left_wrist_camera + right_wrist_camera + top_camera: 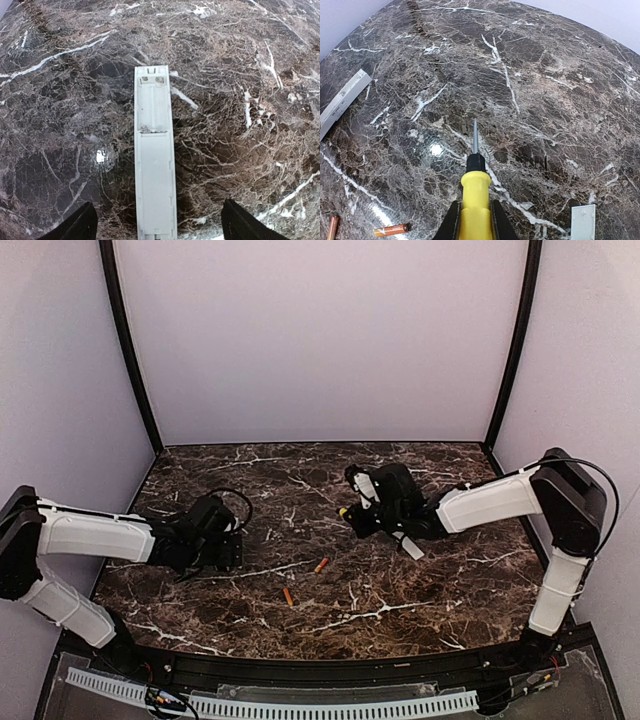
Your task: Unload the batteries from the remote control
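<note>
The remote control (155, 165) lies back-up on the marble between the fingers of my left gripper (159, 220), which is open and not touching it. Its recess (152, 102) holds nothing. In the top view that gripper (228, 552) hides the remote. Two orange batteries (321, 565) (288, 596) lie loose on the table between the arms. The right wrist view shows them at its lower left (392, 230) (332, 227). My right gripper (475, 210) (352, 512) is shut on a yellow screwdriver (476, 187), held above the table.
A thin flat white strip (408, 545) (582, 222) lies on the marble beside the right gripper. The remote's end (342, 102) shows at the left edge of the right wrist view. Pale walls enclose the table on three sides.
</note>
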